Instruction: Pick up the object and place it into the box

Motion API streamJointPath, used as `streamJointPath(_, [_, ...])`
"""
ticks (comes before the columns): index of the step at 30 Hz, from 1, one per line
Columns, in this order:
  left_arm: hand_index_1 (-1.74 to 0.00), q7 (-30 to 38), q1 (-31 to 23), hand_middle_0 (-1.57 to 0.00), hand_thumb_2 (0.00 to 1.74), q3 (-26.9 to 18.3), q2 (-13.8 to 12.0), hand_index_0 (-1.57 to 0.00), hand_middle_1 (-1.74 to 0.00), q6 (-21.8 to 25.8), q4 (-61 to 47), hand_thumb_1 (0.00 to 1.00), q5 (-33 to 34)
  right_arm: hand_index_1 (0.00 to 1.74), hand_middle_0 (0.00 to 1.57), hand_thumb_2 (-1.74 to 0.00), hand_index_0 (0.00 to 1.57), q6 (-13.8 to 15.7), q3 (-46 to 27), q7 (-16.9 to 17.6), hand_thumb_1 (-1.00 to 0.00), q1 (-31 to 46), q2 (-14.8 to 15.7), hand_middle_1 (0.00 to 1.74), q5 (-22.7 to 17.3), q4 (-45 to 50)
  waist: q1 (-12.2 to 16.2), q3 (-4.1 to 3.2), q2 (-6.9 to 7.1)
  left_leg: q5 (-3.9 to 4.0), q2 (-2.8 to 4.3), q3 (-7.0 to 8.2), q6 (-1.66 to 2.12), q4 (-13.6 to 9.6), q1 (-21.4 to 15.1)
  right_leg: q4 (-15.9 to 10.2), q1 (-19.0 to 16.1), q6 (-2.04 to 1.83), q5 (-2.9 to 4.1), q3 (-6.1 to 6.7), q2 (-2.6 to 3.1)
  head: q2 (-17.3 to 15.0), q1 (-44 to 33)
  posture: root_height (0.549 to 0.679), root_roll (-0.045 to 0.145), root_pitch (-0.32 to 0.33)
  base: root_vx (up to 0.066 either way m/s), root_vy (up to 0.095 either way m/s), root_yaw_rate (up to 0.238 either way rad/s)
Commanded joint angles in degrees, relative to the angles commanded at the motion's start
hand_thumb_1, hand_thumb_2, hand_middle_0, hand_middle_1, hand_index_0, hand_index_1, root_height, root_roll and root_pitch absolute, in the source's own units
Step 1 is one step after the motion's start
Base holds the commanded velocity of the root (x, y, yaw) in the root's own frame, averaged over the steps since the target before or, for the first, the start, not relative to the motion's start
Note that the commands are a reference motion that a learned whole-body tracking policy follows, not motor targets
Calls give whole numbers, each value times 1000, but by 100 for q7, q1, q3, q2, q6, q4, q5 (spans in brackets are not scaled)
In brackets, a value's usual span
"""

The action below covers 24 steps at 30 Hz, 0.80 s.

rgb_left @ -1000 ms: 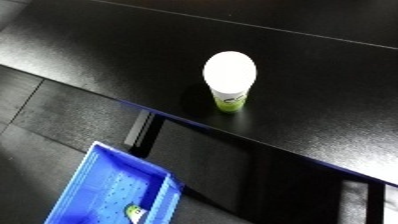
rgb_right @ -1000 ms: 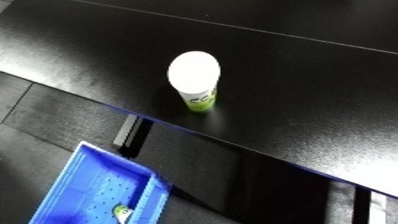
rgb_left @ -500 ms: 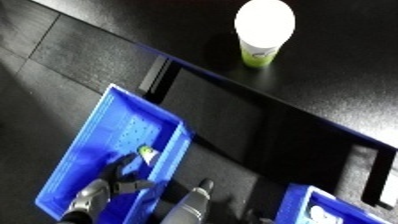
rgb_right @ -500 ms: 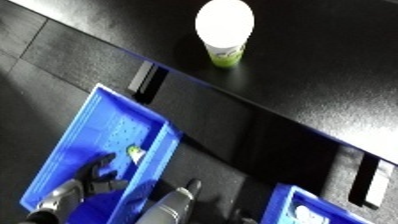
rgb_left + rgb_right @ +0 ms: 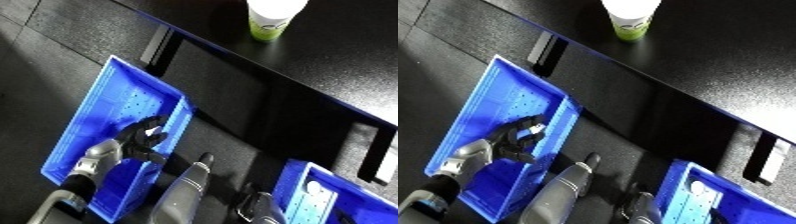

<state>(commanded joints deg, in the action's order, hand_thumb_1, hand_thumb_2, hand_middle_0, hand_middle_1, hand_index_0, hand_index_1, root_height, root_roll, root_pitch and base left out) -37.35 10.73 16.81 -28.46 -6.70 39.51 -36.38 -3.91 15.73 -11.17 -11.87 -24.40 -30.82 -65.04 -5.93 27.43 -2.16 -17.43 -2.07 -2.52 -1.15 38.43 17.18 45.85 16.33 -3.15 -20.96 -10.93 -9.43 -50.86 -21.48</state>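
Observation:
A small pale object (image 5: 153, 131) lies in the blue bin (image 5: 107, 105) on the floor at the left, below the table's edge. My left hand (image 5: 140, 142) is above that bin, with its fingers open on either side of the object. Its silver forearm (image 5: 89, 165) comes in from the lower left. A second silver forearm (image 5: 188, 187) lies beside the bin. The dark shape at the bottom edge looks like my right hand (image 5: 253, 209), well apart from the object. A cup (image 5: 631, 17) with a white lid and green base stands on the black table (image 5: 736, 65) at the top.
Another blue bin (image 5: 704, 202) with a white thing in it sits at the lower right. The black table's front edge (image 5: 266, 85) runs diagonally across the view, above both bins. Dark floor lies to the left of the first bin.
The camera has tilted further down, so the cup slid toward the top edge. My left hand has reached further over the blue bin and, still open, now partly hides the small pale object.

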Motion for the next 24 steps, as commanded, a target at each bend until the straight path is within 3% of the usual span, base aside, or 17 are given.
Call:
streamJointPath(1, [0, -525, 46, 0, 0, 236, -281, 0, 0, -365, -673, 0, -149, 0, 0, 0, 0, -4, -2, -11, 0, 22, -57, 0, -28, 54, 6, 15, -30, -10, -18, -11, -5, -6, -8, 3, 5, -26, 16, 0, -12, 119, 95, 635, 34, -92, -8, 17, 16])
streamJointPath(2, [0, -525, 46, 0, 0, 236, -281, 0, 0, -365, -673, 0, -149, 0, 0, 0, 0, -4, -2, -11, 0, 22, -57, 0, -28, 54, 6, 15, -30, -10, -18, -11, -5, -6, -8, 3, 5, -26, 16, 0, -12, 119, 95, 635, 34, -92, -8, 17, 16])
streamJointPath(3, [0, -950, 135, 0, 0, 451, -573, 0, 0, -755, -1418, 0, -381, 0, 0, 0, 0, -6, 14, -22, 0, 37, -108, 0, -68, 93, 8, 24, -54, -23, -37, -25, -9, -3, -16, 2, -3, -54, 33, -3, -28, 210, 205, 636, 33, -93, 3, 9, 29])
streamJointPath(4, [0, -950, 135, 0, 0, 451, -573, 0, 0, -755, -1418, 0, -381, 0, 0, 0, 0, -6, 14, -22, 0, 37, -108, 0, -68, 93, 8, 24, -54, -23, -37, -25, -9, -3, -16, 2, -3, -54, 33, -3, -28, 210, 205, 636, 33, -93, 3, 9, 29])
streamJointPath(6, [0, -1310, 275, 0, 0, 673, -932, 0, 0, -1251, -2612, 0, -1034, 0, 0, 0, 0, -9, 46, -34, 0, 58, -169, 0, -166, 125, -8, 29, -78, -46, -67, -49, -13, 13, -17, 6, -15, -88, 58, -16, -57, 396, 458, 636, 33, -94, 9, -2, 55])
streamJointPath(7, [0, -1310, 275, 0, 0, 673, -932, 0, 0, -1251, -2612, 0, -1034, 0, 0, 0, 0, -9, 46, -34, 0, 58, -169, 0, -166, 125, -8, 29, -78, -46, -67, -49, -13, 13, -17, 6, -15, -88, 58, -16, -57, 396, 458, 636, 33, -94, 12, -7, 69])
streamJointPath(8, [0, -1391, 362, 0, 0, 728, -1086, 0, 0, -1471, -3353, 0, -1649, 0, 0, 0, 0, -11, 66, -30, 0, 78, -184, 0, -249, 129, -31, 25, -85, -66, -87, -64, -15, 34, -12, 18, -17, -103, 71, -30, -81, 553, 668, 636, 33, -94, 22, -20, 85])
streamJointPath(11, [0, -1372, 467, 0, 0, 695, -1143, 0, 0, -1643, -4147, 0, -2480, 0, 0, 0, 0, 3, 84, -26, 0, 104, -165, 0, -376, 85, -79, 8, -74, -98, -117, -85, -16, 65, -2, 30, -20, -108, 86, -51, -105, 679, 933, 636, 33, -94, 24, -29, 81])
streamJointPath(14, [0, -1329, 500, 0, 0, 622, -1045, 0, 0, -1647, -4446, 0, -2981, 0, 0, 0, 0, 25, 82, -37, 0, 114, -132, 0, -461, 30, -113, -11, -52, -101, -139, -105, -7, 63, 7, 28, -18, -101, 93, -64, -109, 741, 1050, 637, 33, -92, 19, -36, 68])
streamJointPath(15, [0, -1259, 504, 0, 0, 490, -859, 0, 0, -1614, -4657, 0, -3602, 0, 0, 0, 0, 61, 57, -48, 0, 129, -85, 0, -551, -31, -145, -29, -23, -99, -157, -123, 6, 48, 10, 25, -12, -89, 95, -71, -107, 850, 1149, 637, 33, -90, 17, -37, 55])
streamJointPath(18, [0, -1026, 501, 0, 0, 222, -514, 0, 0, -1478, -4812, 0, -4509, 0, 0, 0, 0, 133, -8, -77, 0, 163, 7, 0, -619, -115, -180, -39, 33, -100, -176, -135, 14, 43, 24, 41, 25, -68, 97, -66, -97, 946, 1229, 636, 32, -87, 7, -34, 37])
streamJointPath(21, [0, -525, 521, 0, 0, -116, -162, 0, 0, -1044, -4841, 0, -5110, 0, 0, 0, 0, 196, -62, -125, 0, 193, 90, 0, -622, -175, -214, -45, 92, -97, -184, -140, 20, 40, 43, 71, 72, -43, 89, -64, -80, 964, 1287, 636, 31, -85, -2, -34, 3])
streamJointPath(24, [0, 22, 536, 0, 0, -542, 128, 0, 0, -414, -4847, 0, -5300, 0, 0, 0, 0, 240, -116, -186, 0, 230, 159, 0, -621, -205, -244, -51, 138, -93, -179, -149, 32, 33, 45, 108, 103, -17, 67, -70, -69, 982, 1326, 635, 31, -84, 5, -25, -7])
